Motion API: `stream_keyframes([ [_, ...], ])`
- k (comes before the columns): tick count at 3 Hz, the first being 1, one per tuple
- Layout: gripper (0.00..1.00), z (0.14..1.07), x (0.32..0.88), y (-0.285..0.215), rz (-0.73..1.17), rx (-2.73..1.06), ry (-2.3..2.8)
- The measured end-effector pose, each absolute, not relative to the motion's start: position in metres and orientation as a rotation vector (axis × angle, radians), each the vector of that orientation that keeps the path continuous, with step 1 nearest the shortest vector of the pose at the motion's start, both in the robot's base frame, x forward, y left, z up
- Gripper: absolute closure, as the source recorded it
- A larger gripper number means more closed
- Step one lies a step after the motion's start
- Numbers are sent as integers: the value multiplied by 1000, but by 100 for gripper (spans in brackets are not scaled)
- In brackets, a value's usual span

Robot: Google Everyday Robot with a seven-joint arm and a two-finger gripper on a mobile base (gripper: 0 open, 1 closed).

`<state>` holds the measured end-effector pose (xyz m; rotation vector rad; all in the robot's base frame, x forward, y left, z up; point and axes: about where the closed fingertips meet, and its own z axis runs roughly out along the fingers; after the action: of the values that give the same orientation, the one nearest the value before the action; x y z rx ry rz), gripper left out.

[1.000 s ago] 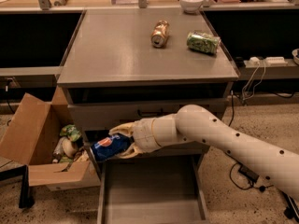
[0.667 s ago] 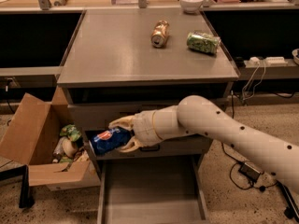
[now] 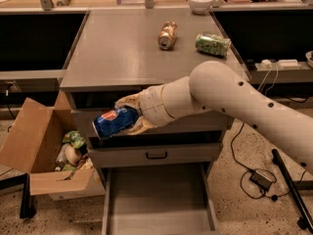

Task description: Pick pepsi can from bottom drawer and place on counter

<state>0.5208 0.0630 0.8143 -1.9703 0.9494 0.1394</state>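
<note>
Beige end effector (image 3: 128, 115) is gripping small dark blue pepsi can (image 3: 111, 123); grey metal bottom drawer (image 3: 156, 199) lying open below.

1. Warm indoor light is falling from above onto the counter (image 3: 122, 53), tinting the whole scene yellowish.
2. The gold can (image 3: 167, 35) and green can (image 3: 212, 43) at the far side are casting only short, soft shadows.
3. The gripper (image 3: 122, 116), just below the counter's near left edge, is clasping the pepsi can (image 3: 108, 123), whose blue side is catching a faint sheen.
4. Deep shadow is filling the gap under the counter lip.
5. The bottom drawer (image 3: 156, 199), nearest, is lying dimmer.
6. The pale arm (image 3: 230, 97) is glowing brightest, at right.
</note>
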Motion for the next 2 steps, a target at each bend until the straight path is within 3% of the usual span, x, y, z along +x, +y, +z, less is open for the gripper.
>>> stream_keyframes([
  [2, 100, 829, 536, 59, 124, -1923, 969],
])
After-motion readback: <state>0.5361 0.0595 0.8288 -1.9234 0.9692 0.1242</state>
